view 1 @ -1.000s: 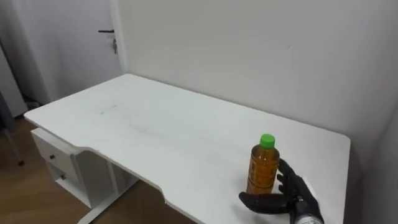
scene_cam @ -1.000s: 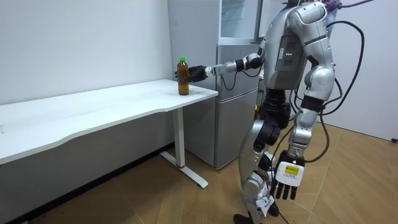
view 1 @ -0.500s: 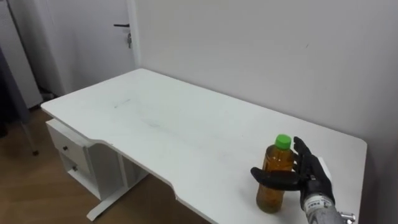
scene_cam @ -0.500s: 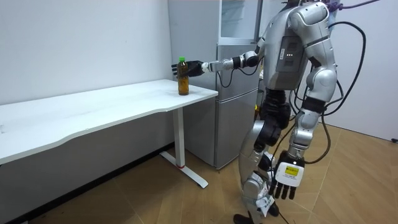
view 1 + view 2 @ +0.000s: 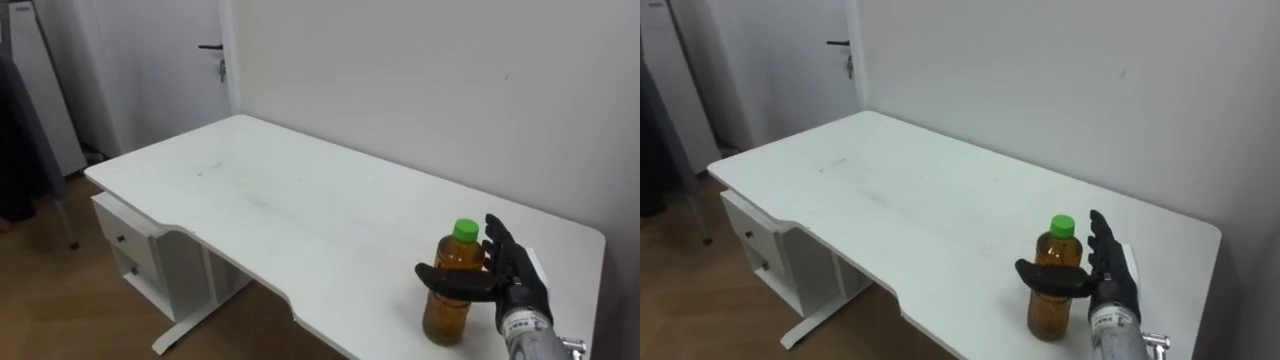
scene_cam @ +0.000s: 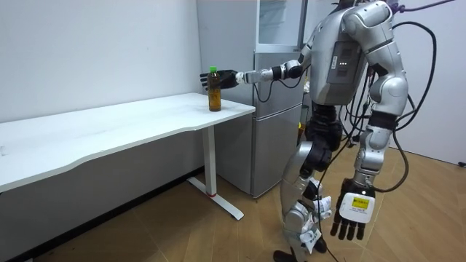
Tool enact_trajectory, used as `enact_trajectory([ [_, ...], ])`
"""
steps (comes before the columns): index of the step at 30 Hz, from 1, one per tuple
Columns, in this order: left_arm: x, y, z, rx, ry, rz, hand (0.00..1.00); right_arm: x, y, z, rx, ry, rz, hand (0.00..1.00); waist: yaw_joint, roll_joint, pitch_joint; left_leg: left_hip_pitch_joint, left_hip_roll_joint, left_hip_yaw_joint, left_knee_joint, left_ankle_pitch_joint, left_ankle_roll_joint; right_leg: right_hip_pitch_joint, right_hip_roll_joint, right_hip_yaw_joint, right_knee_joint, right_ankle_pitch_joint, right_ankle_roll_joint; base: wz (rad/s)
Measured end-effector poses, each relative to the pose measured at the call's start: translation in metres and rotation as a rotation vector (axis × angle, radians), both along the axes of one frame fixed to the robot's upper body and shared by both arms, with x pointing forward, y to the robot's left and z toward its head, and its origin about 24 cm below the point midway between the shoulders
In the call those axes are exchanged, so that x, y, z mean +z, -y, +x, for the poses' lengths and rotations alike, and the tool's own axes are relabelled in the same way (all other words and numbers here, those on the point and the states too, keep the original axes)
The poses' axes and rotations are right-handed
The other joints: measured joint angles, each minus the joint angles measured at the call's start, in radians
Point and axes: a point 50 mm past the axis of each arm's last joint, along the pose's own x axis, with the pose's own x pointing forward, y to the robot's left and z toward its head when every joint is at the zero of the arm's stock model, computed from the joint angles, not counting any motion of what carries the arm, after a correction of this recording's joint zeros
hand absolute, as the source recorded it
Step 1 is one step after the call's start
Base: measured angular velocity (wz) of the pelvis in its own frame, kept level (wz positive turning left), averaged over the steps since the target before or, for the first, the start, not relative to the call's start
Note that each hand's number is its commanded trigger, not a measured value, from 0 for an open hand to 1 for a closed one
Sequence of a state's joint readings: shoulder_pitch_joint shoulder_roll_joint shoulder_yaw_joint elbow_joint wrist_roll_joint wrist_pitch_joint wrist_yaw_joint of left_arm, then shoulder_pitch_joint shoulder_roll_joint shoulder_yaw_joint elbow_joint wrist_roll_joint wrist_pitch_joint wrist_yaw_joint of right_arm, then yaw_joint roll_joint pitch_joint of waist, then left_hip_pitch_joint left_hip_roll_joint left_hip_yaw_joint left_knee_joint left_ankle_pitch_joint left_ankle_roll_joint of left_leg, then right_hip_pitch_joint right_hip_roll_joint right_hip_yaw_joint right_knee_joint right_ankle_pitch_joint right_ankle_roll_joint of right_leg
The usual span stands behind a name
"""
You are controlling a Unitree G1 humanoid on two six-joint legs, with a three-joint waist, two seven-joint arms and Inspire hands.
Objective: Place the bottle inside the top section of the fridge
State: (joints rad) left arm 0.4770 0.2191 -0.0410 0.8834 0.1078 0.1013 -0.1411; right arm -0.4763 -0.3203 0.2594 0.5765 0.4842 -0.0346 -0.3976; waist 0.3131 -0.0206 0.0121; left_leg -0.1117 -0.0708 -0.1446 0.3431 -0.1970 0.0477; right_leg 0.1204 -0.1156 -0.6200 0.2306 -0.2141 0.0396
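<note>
One bottle (image 5: 446, 305), amber with a green cap, stands upright near the right end of the white table (image 5: 300, 200), close to its front edge. Your right hand (image 5: 516, 282) is open round it: thumb wrapped across the front, fingers upright behind. Your left hand (image 6: 351, 212) hangs by the thigh, fingers relaxed. One drawer unit (image 5: 130, 250) sits under the table's far left end. One door (image 5: 180, 70) is beyond it. One grey fridge (image 6: 277, 124) stands just past the table's end.

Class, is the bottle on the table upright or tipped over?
Upright: the bottle stands on its base on the table, green cap uppermost, right robot hand round it.
</note>
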Motion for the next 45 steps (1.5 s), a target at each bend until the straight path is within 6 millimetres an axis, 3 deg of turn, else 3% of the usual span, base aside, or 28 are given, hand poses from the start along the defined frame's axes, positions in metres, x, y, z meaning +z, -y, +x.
enact_trajectory([
  [3, 0.000, 0.000, 0.000, 0.003, 0.003, 0.003, 0.00, -0.008, 0.008, -0.002, -0.030, -0.039, 0.031, 0.00, -0.003, -0.008, 0.0027, -0.005, -0.006, -0.010, 0.005, 0.002, 0.002, 0.001, -0.004, -0.009, 0.001, -0.001, 0.001, 0.10],
  [8, 0.000, 0.000, 0.001, 0.018, 0.007, 0.002, 0.00, -0.020, 0.014, -0.005, -0.053, -0.090, 0.048, 0.00, 0.009, -0.003, 0.0063, -0.010, -0.007, -0.009, 0.011, 0.003, 0.004, -0.005, -0.005, -0.010, 0.003, 0.000, 0.001, 0.00],
  [15, 0.000, 0.000, 0.007, 0.026, 0.025, -0.003, 0.00, -0.027, 0.019, -0.007, -0.067, -0.123, 0.039, 0.00, 0.027, -0.003, 0.0054, -0.055, -0.002, -0.003, 0.018, 0.008, 0.003, -0.062, -0.009, -0.004, 0.027, 0.001, -0.001, -0.01],
  [18, -0.001, 0.000, 0.010, 0.027, 0.035, -0.003, 0.00, -0.025, 0.018, -0.006, -0.060, -0.108, 0.036, 0.00, 0.041, -0.007, 0.0053, -0.073, 0.000, 0.006, 0.018, 0.009, 0.004, -0.090, -0.012, 0.015, 0.038, 0.000, -0.002, -0.12],
  [24, -0.001, -0.001, 0.027, 0.007, 0.106, -0.006, 0.00, -0.022, 0.021, -0.001, -0.074, -0.096, 0.027, 0.00, 0.052, -0.021, 0.0132, -0.090, 0.000, 0.011, 0.019, 0.011, 0.004, -0.111, -0.014, 0.025, 0.044, 0.001, -0.002, -0.02],
  [35, -0.001, -0.001, 0.031, 0.024, 0.119, -0.010, 0.00, -0.013, 0.021, 0.009, -0.061, -0.072, 0.025, 0.00, 0.053, -0.016, 0.0190, -0.126, 0.006, 0.014, 0.035, 0.012, 0.004, -0.140, -0.005, 0.036, 0.043, 0.006, -0.011, -0.02],
  [36, -0.001, -0.001, 0.032, 0.037, 0.122, -0.015, 0.00, -0.011, 0.021, 0.010, -0.060, -0.069, 0.025, 0.02, 0.054, -0.015, 0.0193, -0.133, 0.006, 0.014, 0.035, 0.012, 0.003, -0.145, -0.005, 0.037, 0.044, 0.006, -0.011, 0.00],
  [37, -0.001, 0.000, 0.032, 0.041, 0.124, -0.017, 0.00, -0.011, 0.020, 0.010, -0.058, -0.066, 0.025, 0.62, 0.054, -0.015, 0.0190, -0.138, 0.007, 0.014, 0.035, 0.013, 0.003, -0.150, -0.005, 0.038, 0.044, 0.007, -0.012, -0.04],
  [38, -0.001, 0.000, 0.033, 0.042, 0.126, -0.019, 0.00, -0.008, 0.020, 0.012, -0.053, -0.058, 0.026, 1.00, 0.054, -0.016, 0.0189, -0.143, 0.007, 0.014, 0.036, 0.014, 0.002, -0.160, -0.004, 0.040, 0.044, 0.009, -0.016, -0.05],
  [45, -0.002, 0.000, 0.029, 0.157, 0.128, -0.044, 0.00, 0.000, 0.031, 0.016, -0.081, -0.048, 0.010, 1.00, 0.058, -0.008, 0.0217, -0.158, 0.007, 0.014, 0.036, 0.020, 0.002, -0.176, -0.004, 0.039, 0.044, 0.011, -0.020, -0.01],
])
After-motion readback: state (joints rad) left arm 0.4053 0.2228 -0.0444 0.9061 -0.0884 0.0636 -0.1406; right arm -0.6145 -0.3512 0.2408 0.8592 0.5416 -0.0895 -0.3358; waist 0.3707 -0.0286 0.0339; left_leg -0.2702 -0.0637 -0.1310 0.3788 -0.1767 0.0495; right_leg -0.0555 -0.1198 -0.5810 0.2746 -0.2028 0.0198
